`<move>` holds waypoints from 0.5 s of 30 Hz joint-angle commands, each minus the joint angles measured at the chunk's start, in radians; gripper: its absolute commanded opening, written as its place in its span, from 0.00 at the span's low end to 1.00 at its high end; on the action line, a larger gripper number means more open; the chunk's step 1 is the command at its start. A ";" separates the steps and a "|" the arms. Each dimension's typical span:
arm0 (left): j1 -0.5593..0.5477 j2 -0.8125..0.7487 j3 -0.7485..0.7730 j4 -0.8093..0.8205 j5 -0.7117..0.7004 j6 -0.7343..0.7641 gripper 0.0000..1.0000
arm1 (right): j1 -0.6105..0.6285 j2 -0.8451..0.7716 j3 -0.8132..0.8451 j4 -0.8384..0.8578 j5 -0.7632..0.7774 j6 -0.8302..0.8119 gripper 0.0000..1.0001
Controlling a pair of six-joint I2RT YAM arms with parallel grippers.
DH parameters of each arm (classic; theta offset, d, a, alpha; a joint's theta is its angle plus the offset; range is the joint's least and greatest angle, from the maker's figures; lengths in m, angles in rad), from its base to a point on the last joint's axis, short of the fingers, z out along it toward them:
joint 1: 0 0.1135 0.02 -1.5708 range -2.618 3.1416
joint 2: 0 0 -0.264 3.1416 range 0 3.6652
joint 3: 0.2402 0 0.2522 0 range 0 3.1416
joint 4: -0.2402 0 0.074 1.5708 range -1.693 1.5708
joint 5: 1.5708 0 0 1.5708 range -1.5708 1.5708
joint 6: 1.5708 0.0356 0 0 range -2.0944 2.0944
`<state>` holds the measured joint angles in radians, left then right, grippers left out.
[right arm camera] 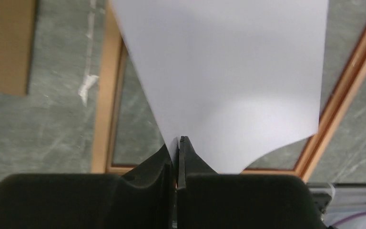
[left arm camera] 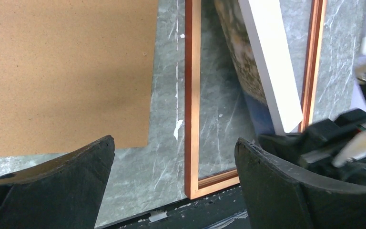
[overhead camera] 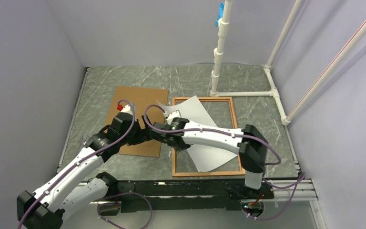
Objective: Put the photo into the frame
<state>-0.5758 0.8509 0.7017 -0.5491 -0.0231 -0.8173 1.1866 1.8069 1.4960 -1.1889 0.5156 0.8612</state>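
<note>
The photo (overhead camera: 195,112) lies askew across the frame (overhead camera: 219,172) with its white back up and its left side raised. My right gripper (overhead camera: 177,143) is shut on the photo's left edge; in the right wrist view the white sheet (right arm camera: 228,71) rises from the closed fingertips (right arm camera: 177,143), above the frame's rails (right arm camera: 106,95). My left gripper (overhead camera: 155,135) is open and empty, just left of the frame. The left wrist view shows the frame's left rail (left arm camera: 192,95) between its fingers (left arm camera: 276,181) and the photo's printed underside (left arm camera: 245,62).
The plain brown backing board (overhead camera: 138,105) lies flat left of the frame and also shows in the left wrist view (left arm camera: 62,71). White pipes (overhead camera: 218,62) stand at the back right. The black rail of the table's near edge (overhead camera: 181,191) runs along the front. Walls close in on both sides.
</note>
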 commanded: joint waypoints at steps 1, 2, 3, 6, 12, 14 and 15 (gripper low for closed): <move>0.002 -0.036 0.011 -0.004 0.002 -0.003 0.99 | -0.016 0.084 0.158 0.027 0.032 -0.031 0.01; 0.001 -0.038 0.015 -0.009 -0.001 -0.002 0.99 | -0.028 0.103 0.194 0.019 0.030 -0.036 0.01; 0.001 -0.038 0.018 -0.014 -0.003 -0.001 0.99 | -0.039 0.120 0.213 0.020 0.025 -0.041 0.01; 0.002 -0.039 0.019 -0.024 -0.007 -0.005 0.99 | -0.054 0.141 0.235 0.069 -0.015 -0.072 0.05; 0.018 -0.051 -0.010 -0.016 -0.007 -0.030 0.99 | -0.078 0.105 0.182 0.272 -0.190 -0.136 0.45; 0.038 -0.064 -0.037 0.015 0.013 -0.042 0.99 | -0.088 0.063 0.126 0.350 -0.253 -0.140 0.65; 0.056 -0.073 -0.059 0.035 0.049 -0.045 0.99 | -0.093 0.039 0.094 0.383 -0.286 -0.138 0.73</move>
<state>-0.5602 0.8158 0.6903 -0.5663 -0.0265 -0.8333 1.1053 1.9427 1.6688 -0.9833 0.3798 0.7570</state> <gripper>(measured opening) 0.992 0.598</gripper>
